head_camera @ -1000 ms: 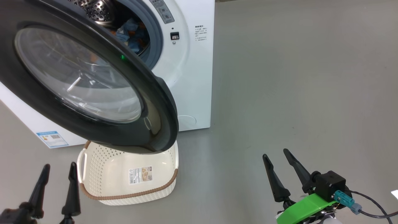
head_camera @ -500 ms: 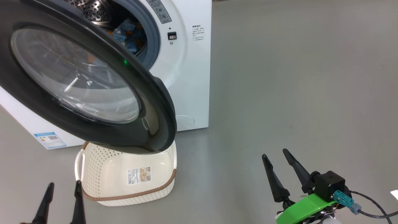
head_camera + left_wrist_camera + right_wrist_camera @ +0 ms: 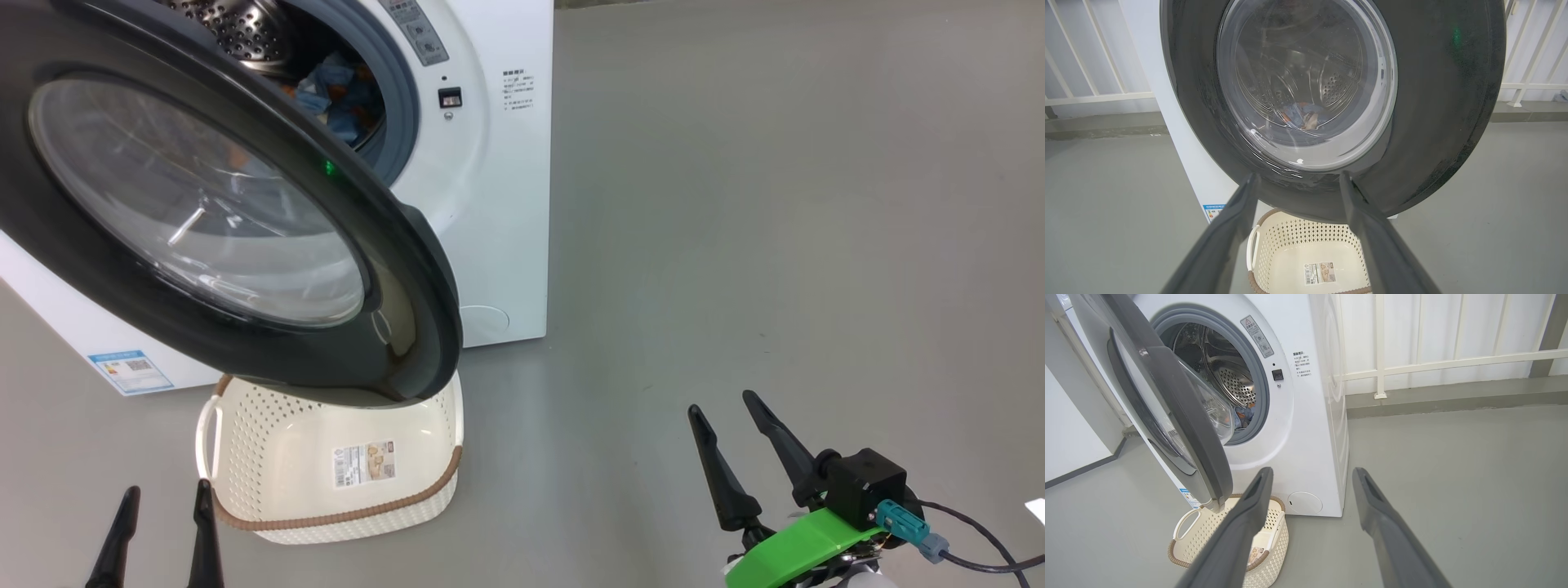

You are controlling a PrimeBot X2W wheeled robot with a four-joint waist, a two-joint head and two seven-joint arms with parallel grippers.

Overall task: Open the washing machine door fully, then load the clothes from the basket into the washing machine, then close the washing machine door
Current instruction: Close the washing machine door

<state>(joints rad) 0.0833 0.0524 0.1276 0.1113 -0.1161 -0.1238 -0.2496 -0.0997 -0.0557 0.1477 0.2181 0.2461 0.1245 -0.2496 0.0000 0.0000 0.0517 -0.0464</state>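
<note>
**Head view.**
- The washing machine door [image 3: 196,188]: stands ajar, its lower edge over the basket [image 3: 269,425]. Judged stiff, fairly heavy and slick with gloss. Best pushed on the black ring at the free edge, not on the glass.
- The clothes [image 3: 335,90]: blue and orange, lying inside the drum of the washing machine [image 3: 490,204]. Judged soft and light.
- Basket: empty, on the floor [image 3: 775,204] against the machine's front foot. Judged light and rigid.
- Paper label [image 3: 365,463] on the basket floor and blue sticker [image 3: 131,371] at the machine's lower corner: print too small to read.
- Left gripper [image 3: 166,488] and right gripper [image 3: 722,402]: fingers spread wide, holding nothing, clear of everything.

**Left wrist view.**
- Door faces the parted fingers, near but not touching.
- Clothes show through the glass.
- Basket sits below.

**Right wrist view.**
- Door seen edge-on, its glass bowl bulging toward the drum.
- Warning sticker [image 3: 1256,336] and printed lines [image 3: 1300,364] beside the opening: illegible.
- No brand name can be made out.
- White railing [image 3: 1453,359] behind.
</note>
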